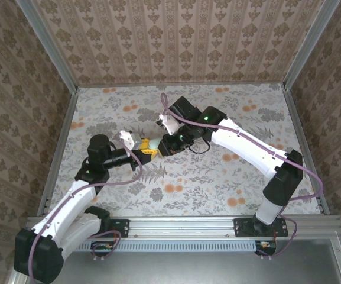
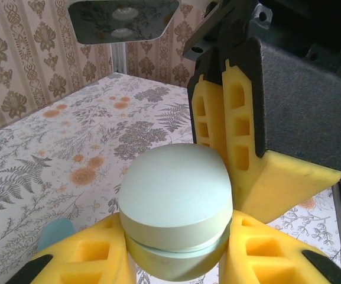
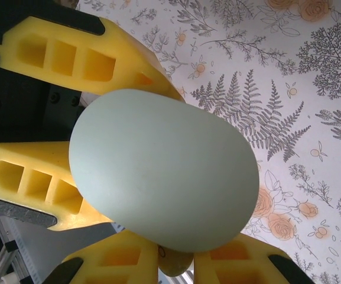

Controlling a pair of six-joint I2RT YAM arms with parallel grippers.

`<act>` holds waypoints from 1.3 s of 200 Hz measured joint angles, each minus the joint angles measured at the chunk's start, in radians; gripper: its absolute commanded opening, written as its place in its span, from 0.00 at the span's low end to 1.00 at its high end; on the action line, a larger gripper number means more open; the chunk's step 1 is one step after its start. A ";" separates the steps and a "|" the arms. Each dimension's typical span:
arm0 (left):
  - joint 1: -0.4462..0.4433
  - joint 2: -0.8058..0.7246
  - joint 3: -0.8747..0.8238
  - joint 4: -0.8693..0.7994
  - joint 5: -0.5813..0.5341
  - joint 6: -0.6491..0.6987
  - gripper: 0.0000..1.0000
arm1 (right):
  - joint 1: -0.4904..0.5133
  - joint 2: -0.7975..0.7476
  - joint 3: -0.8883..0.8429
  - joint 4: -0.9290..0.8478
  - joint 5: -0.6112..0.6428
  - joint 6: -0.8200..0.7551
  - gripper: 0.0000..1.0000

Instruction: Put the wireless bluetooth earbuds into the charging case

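While the left gripper clamps the light sky-blue oval plastic charging case, the right gripper, jaws slightly open, sits just beside the case's far edge.

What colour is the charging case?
Pale sky blue, almost mint. The charging case shows best in the right wrist view.

White arms, black joints, purple cables (loosely looped), yellow hollow-celled tool fingers.
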 measured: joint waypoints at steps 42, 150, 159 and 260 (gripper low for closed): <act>-0.002 -0.002 0.000 0.000 0.002 0.000 0.00 | -0.002 -0.004 0.014 -0.018 -0.001 0.004 0.16; -0.003 -0.006 0.000 0.000 0.016 0.000 0.00 | -0.009 -0.011 0.041 -0.045 -0.004 0.030 0.16; -0.003 -0.003 0.000 -0.001 0.018 0.000 0.00 | -0.009 -0.011 0.041 -0.045 -0.004 0.034 0.15; -0.003 0.031 0.053 -0.079 0.027 0.053 0.00 | -0.020 -0.011 0.041 -0.045 -0.011 0.079 0.15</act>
